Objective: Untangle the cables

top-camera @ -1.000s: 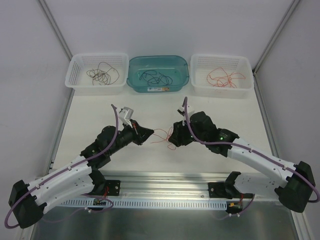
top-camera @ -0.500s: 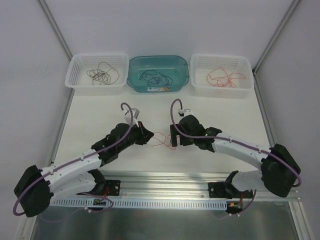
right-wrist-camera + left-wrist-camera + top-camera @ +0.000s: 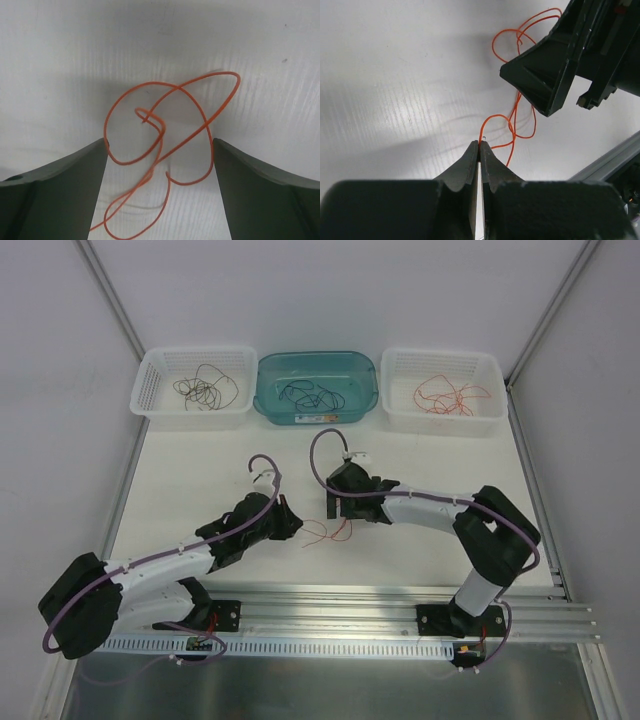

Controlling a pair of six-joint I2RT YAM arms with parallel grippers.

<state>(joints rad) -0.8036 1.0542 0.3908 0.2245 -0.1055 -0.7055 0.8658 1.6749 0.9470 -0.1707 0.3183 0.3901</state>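
Observation:
A thin orange cable (image 3: 330, 532) lies in loose loops on the white table between my two grippers. My left gripper (image 3: 293, 524) is shut on one end of it; in the left wrist view the strand (image 3: 495, 116) runs out from the closed tips (image 3: 480, 144). My right gripper (image 3: 338, 506) hangs over the loops, pointing down and open. In the right wrist view the curls (image 3: 220, 73) lie between its wide-spread fingers (image 3: 159, 142), brushing both inner faces. The right gripper's dark body (image 3: 555, 75) looms over the far loops in the left wrist view.
Three containers line the back edge: a white basket (image 3: 150, 400) with dark wires, a teal bin (image 3: 368, 400) with dark wires, and a white basket (image 3: 492, 410) with red wires. A metal rail (image 3: 330, 600) runs along the near edge.
The right gripper has opened wide and come down over the orange loops, its arm folding at the elbow. The left gripper stays shut on the wire and has come down.

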